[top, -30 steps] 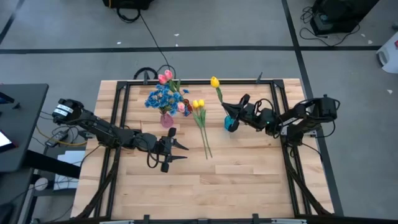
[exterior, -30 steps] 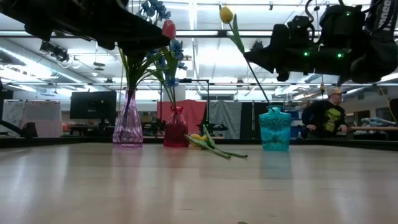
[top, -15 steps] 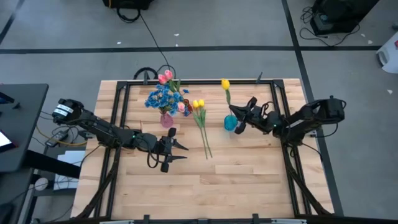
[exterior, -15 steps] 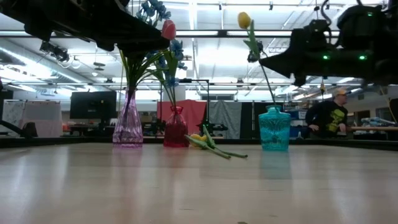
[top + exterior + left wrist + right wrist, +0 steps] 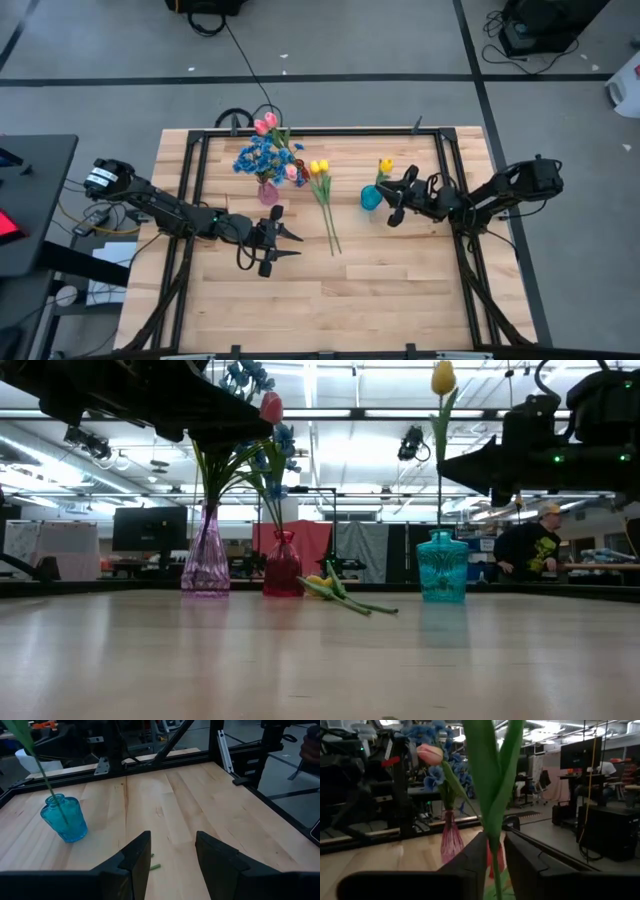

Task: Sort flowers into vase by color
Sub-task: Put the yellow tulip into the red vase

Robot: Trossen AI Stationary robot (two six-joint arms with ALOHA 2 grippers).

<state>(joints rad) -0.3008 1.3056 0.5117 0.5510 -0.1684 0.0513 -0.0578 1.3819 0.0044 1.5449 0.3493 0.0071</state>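
A yellow tulip (image 5: 385, 165) stands nearly upright with its stem in the teal vase (image 5: 370, 198). My right gripper (image 5: 495, 862) is open, one finger on each side of the stem (image 5: 494, 851) above the vase, at the table's right (image 5: 392, 200). Two more yellow tulips (image 5: 324, 195) lie flat on the table. Blue blossoms (image 5: 259, 157) and pink tulips (image 5: 265, 124) stand in a purple vase (image 5: 206, 565) and a red vase (image 5: 283, 568). My left gripper (image 5: 290, 240) hovers open and holds nothing at centre left. My right gripper has the yellow tulip's stem (image 5: 494, 851) between its fingers, which come level from the table's right and lie across it. A gap shows between the stem and one finger (image 5: 472, 865). Whether the other finger touches the stem, I cannot tell.
Black frame rails (image 5: 300, 131) run along the table's far edge and sides. The stem ends of the two flat yellow tulips lie on the wood near my left gripper. The near half of the table (image 5: 330, 300) is bare wood. A person (image 5: 525, 550) sits in the room beyond.
My right gripper has moved toward the table's right and near edges and a little down, taking the yellow tulip's upper stem along. The tulip, which leaned toward the far left, now stands nearly upright, its lower end staying in the teal vase.
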